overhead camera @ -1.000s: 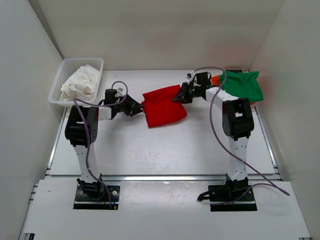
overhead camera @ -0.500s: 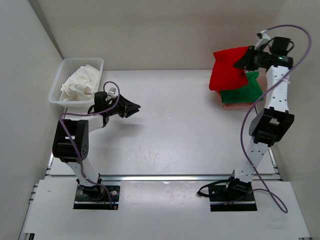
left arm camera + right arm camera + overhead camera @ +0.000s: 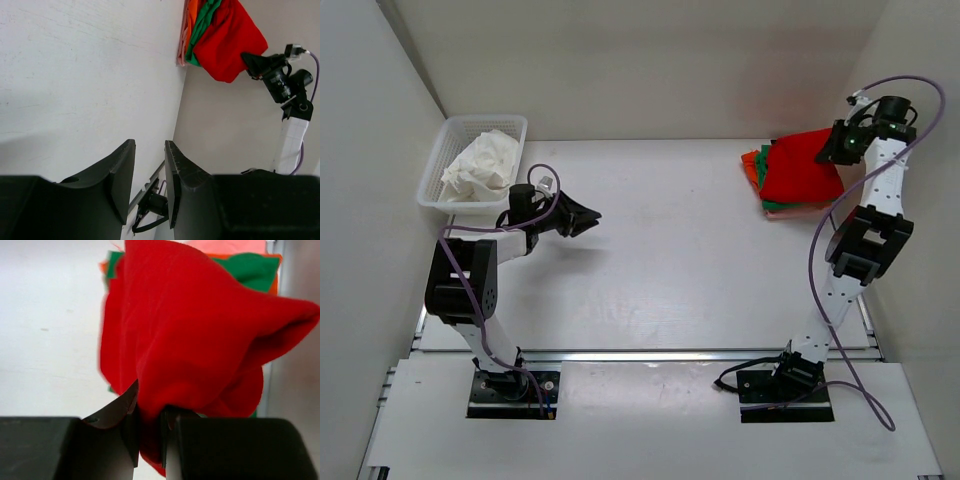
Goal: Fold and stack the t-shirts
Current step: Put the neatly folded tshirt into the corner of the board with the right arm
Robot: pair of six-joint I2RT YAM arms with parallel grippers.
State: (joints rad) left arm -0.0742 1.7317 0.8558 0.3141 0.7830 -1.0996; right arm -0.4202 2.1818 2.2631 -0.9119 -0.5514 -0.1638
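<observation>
Starting at ten o'clock in the overhead view, a white basket (image 3: 485, 119) holds a crumpled white cloth (image 3: 480, 165); its folds hide what kind of piece it is. Just toward four o'clock from the basket, the left gripper (image 3: 592, 216) hangs above the bare table (image 3: 660, 260), pointing to three o'clock. Its wrist camera shows the jaws parted by a narrow gap with nothing between them. Across the table at two o'clock lies the stack, mostly covered by the red t-shirt (image 3: 800, 172) draped over it. Only edges of the lower shirts show: a green t-shirt (image 3: 204, 22), an orange t-shirt (image 3: 192, 12) and a strip of a pink t-shirt (image 3: 180, 50) at the bottom, so how neatly they are folded cannot be judged. The right gripper (image 3: 827, 151) is clamped on a bunched corner of the red t-shirt at the stack's three o'clock side. That end is raised and puffed, and its fingertips are buried in the cloth.
</observation>
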